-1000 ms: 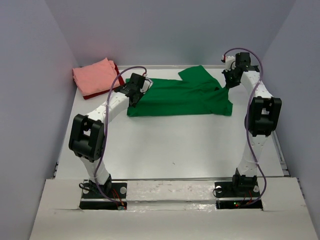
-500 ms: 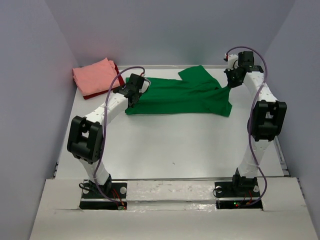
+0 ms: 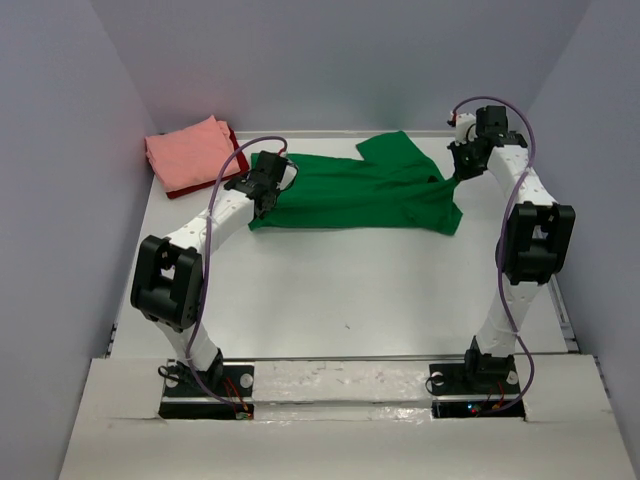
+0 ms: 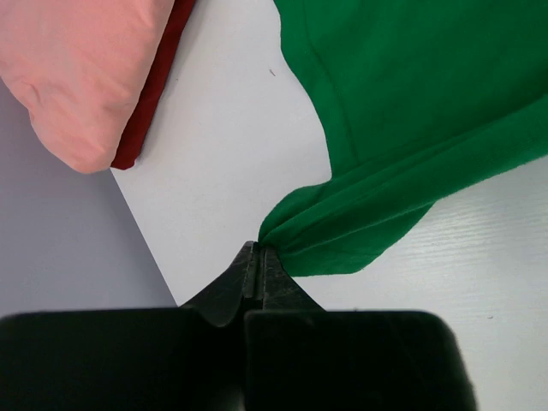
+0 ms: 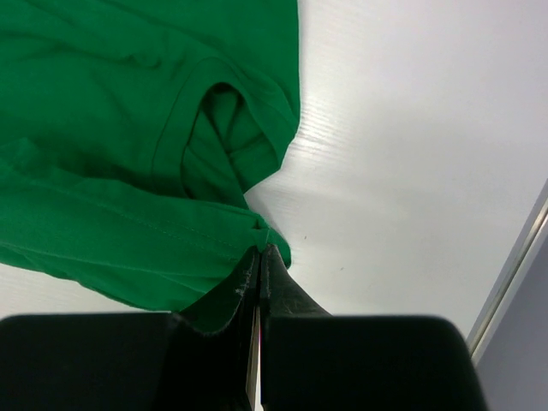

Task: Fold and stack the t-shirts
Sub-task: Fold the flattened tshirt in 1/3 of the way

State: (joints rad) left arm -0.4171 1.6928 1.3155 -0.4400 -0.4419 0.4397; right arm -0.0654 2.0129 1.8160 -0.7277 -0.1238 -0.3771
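A bright green t-shirt lies stretched across the far part of the table, folded lengthwise. My left gripper is shut on its left edge, and the cloth bunches at the tips. At the right end my right gripper is shut on the green cloth, pinching its edge at the tips. A salmon pink t-shirt lies folded at the far left on a dark red t-shirt, of which only an edge shows. The pink tee and the red edge also show in the left wrist view.
Grey walls close in the table on the left, back and right. A metal rail runs along the right edge. Both arm bases stand at the near edge.
Both grippers have barely moved the green t-shirt, and its near fold lies about where it was. The left arm's elbow has swung left.
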